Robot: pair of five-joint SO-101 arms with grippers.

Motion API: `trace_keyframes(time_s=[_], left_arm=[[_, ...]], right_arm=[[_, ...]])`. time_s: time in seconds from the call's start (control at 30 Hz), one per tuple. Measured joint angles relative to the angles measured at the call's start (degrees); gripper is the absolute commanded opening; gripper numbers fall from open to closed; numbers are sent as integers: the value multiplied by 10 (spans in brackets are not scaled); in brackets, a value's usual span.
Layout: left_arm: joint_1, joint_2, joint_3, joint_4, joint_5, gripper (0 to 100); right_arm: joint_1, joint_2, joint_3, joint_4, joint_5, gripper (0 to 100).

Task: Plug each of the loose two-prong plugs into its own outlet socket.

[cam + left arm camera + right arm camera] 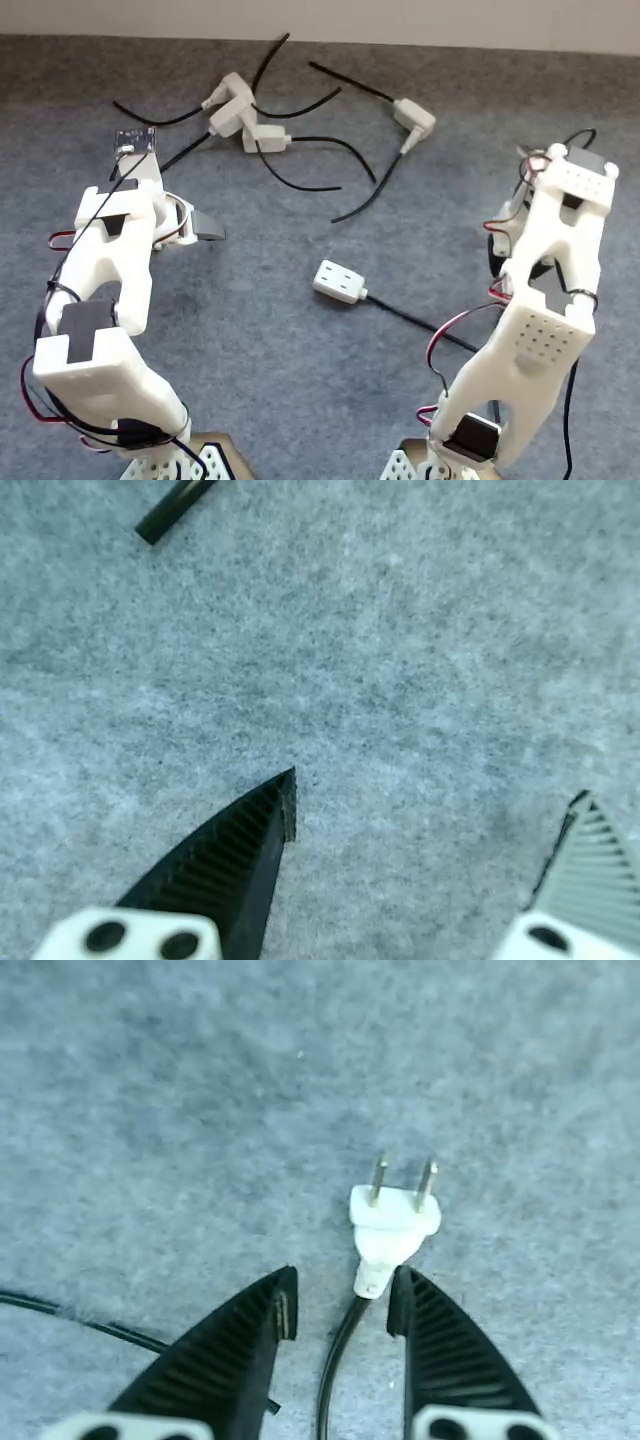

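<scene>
A white outlet strip lies mid-table, its black cord running toward the right arm. White plugs joined to outlet sockets lie at the back: several pieces bunched together and one joined pair apart, all with black cords. A further white plug lies flat on the carpet, prongs pointing away from my right gripper. That gripper is open, and its fingers straddle the plug's neck and cord without touching them. My left gripper is wide open over bare carpet, and in the high view it sits left of the strip.
The table is covered in grey carpet. A black cord end lies ahead of the left gripper. Another thin black cable crosses beside the right gripper. Loose cords sprawl across the back.
</scene>
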Motion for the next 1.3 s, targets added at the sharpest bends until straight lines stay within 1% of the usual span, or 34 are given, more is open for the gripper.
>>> trace_keyframes(time_s=[0.23, 0.43, 0.8, 1.03, 1.3], left_arm=[[0, 0, 0, 0, 0, 397], [0, 0, 0, 0, 0, 397], [0, 0, 0, 0, 0, 397], [0, 0, 0, 0, 0, 397], [0, 0, 0, 0, 0, 397]], right_arm=[[2, 0, 12, -30, 0, 159], [12, 40, 17, -54, -2, 159], [11, 44, 18, -54, -2, 159], [3, 44, -45, 27, -1, 159], [-20, 28, -64, 34, -1, 159]])
